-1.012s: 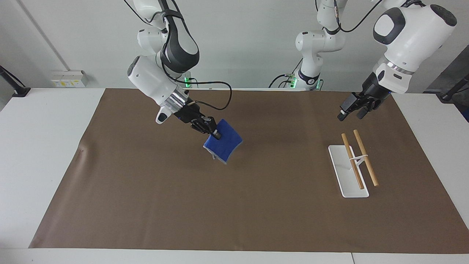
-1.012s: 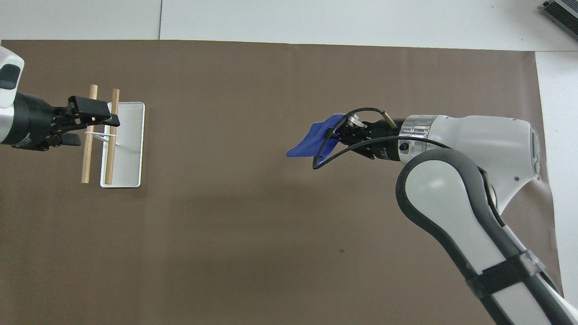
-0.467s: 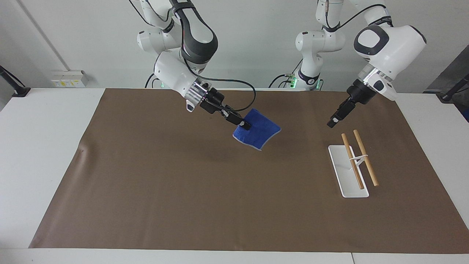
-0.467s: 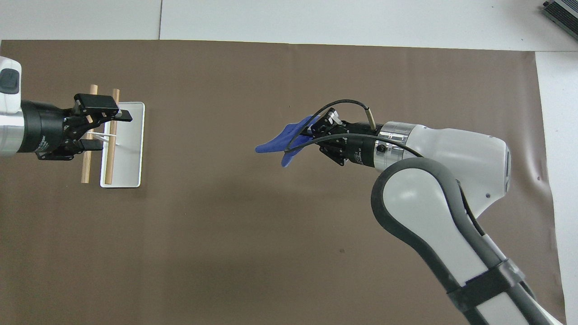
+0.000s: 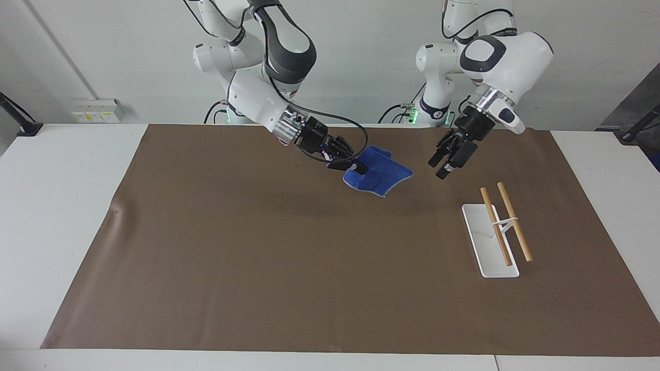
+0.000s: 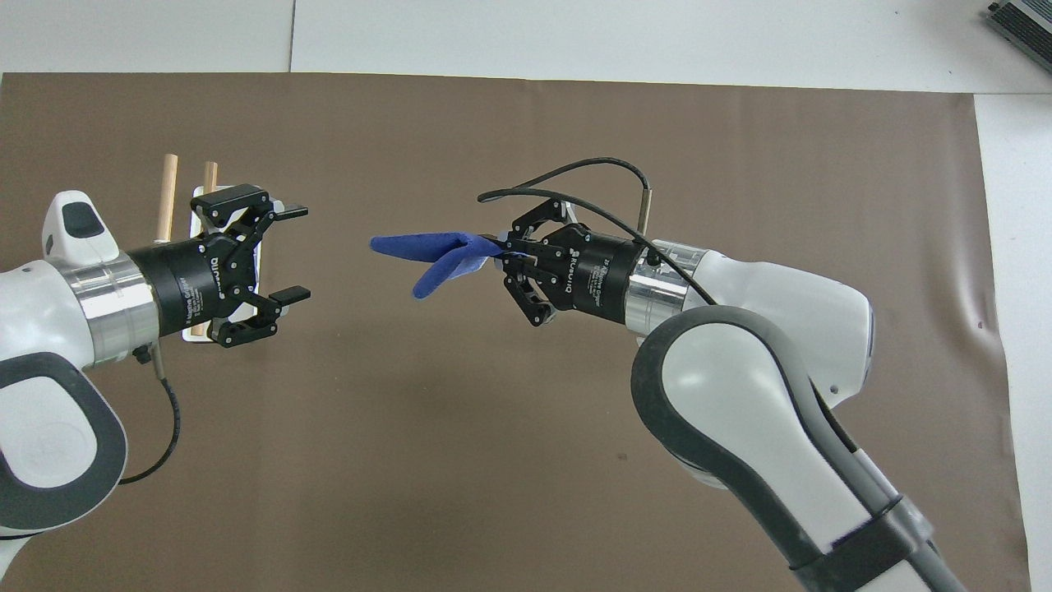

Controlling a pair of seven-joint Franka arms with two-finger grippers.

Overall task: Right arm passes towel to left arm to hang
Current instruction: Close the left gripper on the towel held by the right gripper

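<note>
Overhead view, frame centre: my right gripper (image 6: 503, 251) pinches the blue towel (image 6: 427, 255), which droops folded in mid-air over the mat; my left gripper (image 6: 292, 253) gapes empty nearby.

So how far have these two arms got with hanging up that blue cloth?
Done: the right gripper has the blue towel pinched by one edge, raised over the brown mat. In hand: it holds the towel out toward the left gripper, which is open, facing it, with a gap between them. Left: the handover itself, then draping the towel over the wooden-rod rack, which is bare.
</note>
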